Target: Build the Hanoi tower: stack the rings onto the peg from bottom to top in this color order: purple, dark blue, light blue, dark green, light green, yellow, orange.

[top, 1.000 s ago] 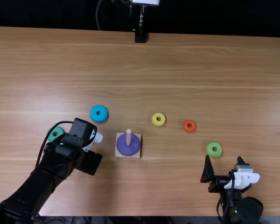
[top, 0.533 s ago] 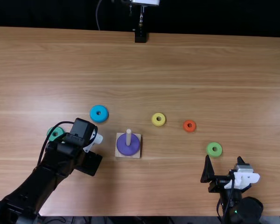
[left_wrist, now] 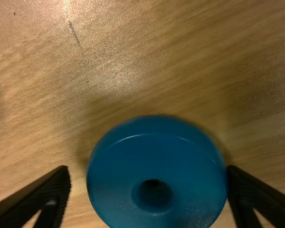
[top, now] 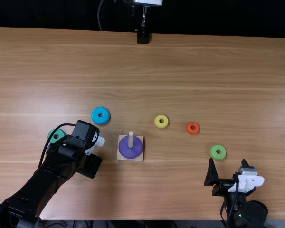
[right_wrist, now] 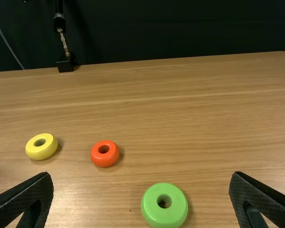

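In the top view my left gripper is low over the table, left of the wooden base, whose peg carries the purple ring. The left wrist view has the dark blue ring between the open fingers of my left gripper; a gap shows at one side. My right gripper stands open just short of the light green ring; the right wrist view has that ring ahead of my right gripper. Loose rings include light blue, yellow and orange.
The dark green ring lies at the left, partly covered by the left arm. A black stand with a metal rod is at the table's far edge, and a cable hangs near it.
My left gripper has started to close. The right arm, the base and the loose rings have kept their places.
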Robot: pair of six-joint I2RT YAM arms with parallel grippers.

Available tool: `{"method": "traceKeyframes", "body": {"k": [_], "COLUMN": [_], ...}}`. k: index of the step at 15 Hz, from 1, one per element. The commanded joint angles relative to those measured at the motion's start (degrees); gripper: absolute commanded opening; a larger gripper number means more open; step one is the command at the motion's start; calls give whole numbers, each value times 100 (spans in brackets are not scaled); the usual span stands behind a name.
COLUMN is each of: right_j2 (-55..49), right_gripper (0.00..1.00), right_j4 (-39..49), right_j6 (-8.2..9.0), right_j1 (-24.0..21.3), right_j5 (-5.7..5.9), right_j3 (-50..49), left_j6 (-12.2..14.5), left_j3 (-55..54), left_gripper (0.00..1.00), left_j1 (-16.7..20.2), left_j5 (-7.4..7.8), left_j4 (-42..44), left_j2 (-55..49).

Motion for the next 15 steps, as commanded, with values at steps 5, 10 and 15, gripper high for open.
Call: {"method": "traceKeyframes", "body": {"k": [5,10,15], "right_j2": [-69,-69,-69], "right_gripper": [100,100,100], "right_j4": [-402,-402,-402], "right_j6": [30,30,30], "right_j1": [-80,-80,-80], "right_j5": [62,62,62], "right_j3": [-401,-401,-401], "left_j6": [8,-466,-477], "left_j3": [-65,348,1640], "left_gripper": [0,0,0], "left_j1": [-84,-145,-84], "left_j5": [29,-3,29], "left_j4": [6,-57,-1133], "left_j2": [52,-141,-335]}}
